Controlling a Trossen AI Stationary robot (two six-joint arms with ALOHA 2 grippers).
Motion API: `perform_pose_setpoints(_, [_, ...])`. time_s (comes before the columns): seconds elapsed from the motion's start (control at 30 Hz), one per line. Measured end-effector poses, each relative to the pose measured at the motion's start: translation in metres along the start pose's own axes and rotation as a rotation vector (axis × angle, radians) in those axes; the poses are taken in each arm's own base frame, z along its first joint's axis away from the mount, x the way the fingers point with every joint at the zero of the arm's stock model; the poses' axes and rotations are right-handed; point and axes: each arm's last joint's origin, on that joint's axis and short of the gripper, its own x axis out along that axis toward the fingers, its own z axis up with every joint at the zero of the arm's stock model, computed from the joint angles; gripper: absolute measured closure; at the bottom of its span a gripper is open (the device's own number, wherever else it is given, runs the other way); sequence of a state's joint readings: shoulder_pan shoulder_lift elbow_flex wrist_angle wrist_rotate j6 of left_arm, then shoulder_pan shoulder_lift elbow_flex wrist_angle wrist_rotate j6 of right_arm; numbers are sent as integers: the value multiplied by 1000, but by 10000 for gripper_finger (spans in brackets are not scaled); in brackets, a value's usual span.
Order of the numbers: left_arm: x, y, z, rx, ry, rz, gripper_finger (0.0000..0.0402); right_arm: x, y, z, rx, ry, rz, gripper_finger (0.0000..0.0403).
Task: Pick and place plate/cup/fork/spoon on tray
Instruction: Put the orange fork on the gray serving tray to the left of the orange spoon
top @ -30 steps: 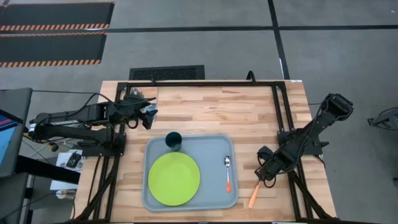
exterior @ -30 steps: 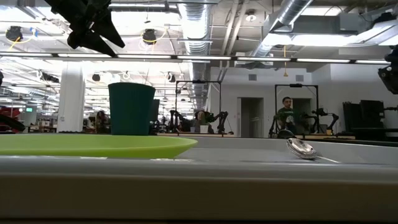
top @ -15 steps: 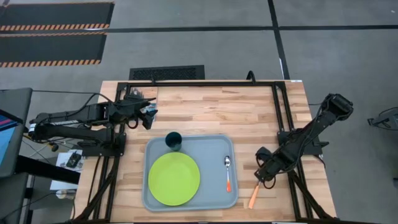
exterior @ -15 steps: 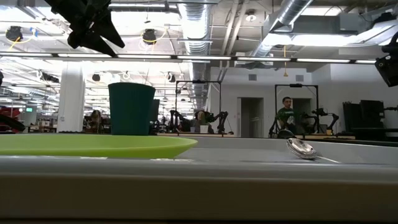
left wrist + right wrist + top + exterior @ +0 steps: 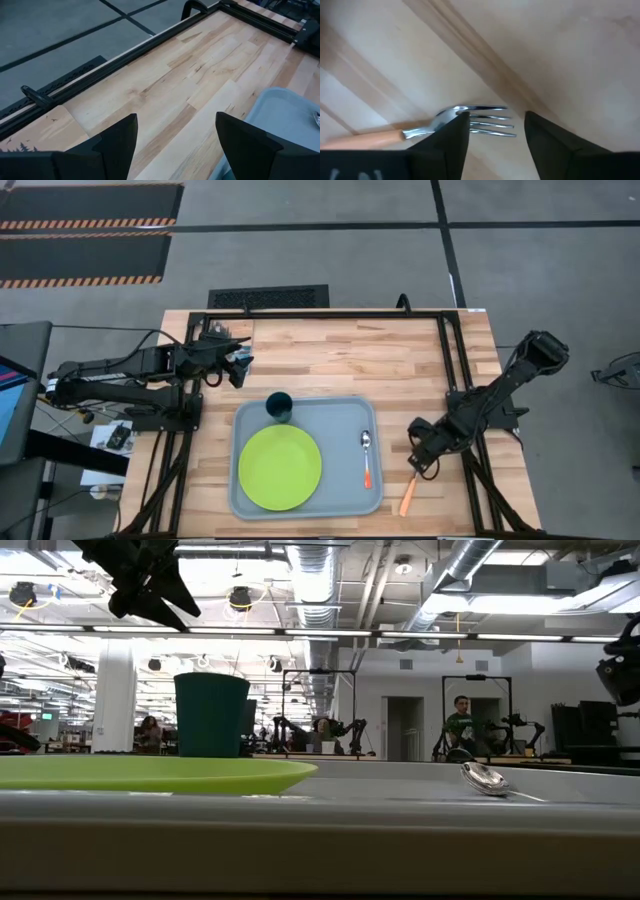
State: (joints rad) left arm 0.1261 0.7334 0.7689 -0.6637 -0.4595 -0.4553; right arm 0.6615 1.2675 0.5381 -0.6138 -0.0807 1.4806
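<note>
The grey-blue tray lies on the table's near middle. On it rest the lime-green plate, the dark teal cup standing upright at its far left corner, and the spoon along its right side. The fork lies flat on the wood to the right of the tray. My right gripper is open, low over the fork's tined head, with one finger over the neck and the other beyond the tines. My left gripper is open and empty, above the table's far left.
A black metal frame runs along the table's far and right sides, close to my right arm. Bare wood lies between the tray and the far rail. A person sits far off in the room behind.
My right gripper has gone down toward the fork and a little toward the tray. The fork has stayed where it was.
</note>
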Motion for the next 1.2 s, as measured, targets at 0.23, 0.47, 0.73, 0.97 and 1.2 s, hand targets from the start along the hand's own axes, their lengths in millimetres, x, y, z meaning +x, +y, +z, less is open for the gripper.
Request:
perform_pose_setpoints(0.23, [0, 0, 0, -1, -3, 6, 145, -1, -2, 6, -38, 23, -8, 314])
perform_pose_setpoints(0.47, [0, 0, 0, 0, -8, 17, 145, -1, -2, 7, -32, 23, -5, 388])
perform_pose_setpoints(0.73, [0, 0, 0, 0, -8, 17, 145, -6, 4, 7, -34, 20, 5, 396])
perform_pose_setpoints(0.97, [0, 1, 0, 10, -8, 18, 145, -15, 3, 9, -29, 6, 17, 396])
perform_pose_setpoints(1.2, [0, 1, 0, 17, -14, 25, 145, -32, -2, 20, -20, -105, 91, 393])
